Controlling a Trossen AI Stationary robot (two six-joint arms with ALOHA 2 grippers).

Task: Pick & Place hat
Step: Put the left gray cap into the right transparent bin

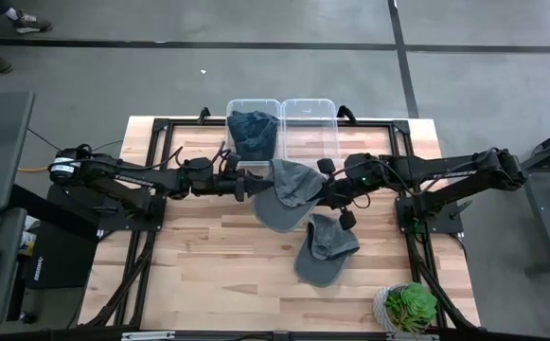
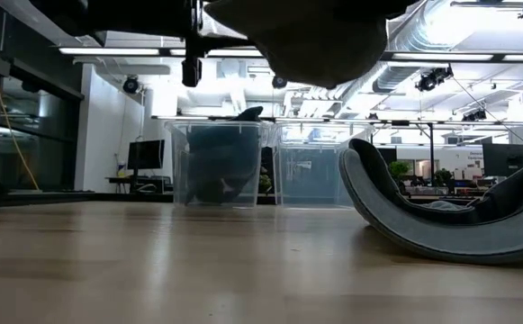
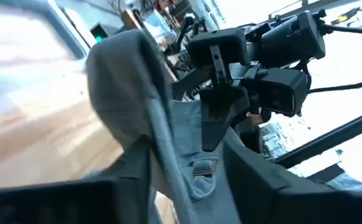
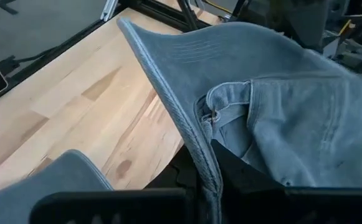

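The grey cap (image 1: pixel 289 189) I'm working hangs above mid-table, carried by the right arm. Nearest me a potted plant (image 1: pixel 410 305) sits at the right corner, then a second cap (image 1: pixel 326 248) lies on the wood. Farther in, the left gripper (image 1: pixel 248 185) is letting go of the lifted cap's left edge and the right gripper (image 1: pixel 327 192) clamps its right. I judge this the carry step; next I must swing it over the empty right bin (image 1: pixel 310 123), beside the bin (image 1: pixel 253 128) already holding a hat (image 1: pixel 253 133).
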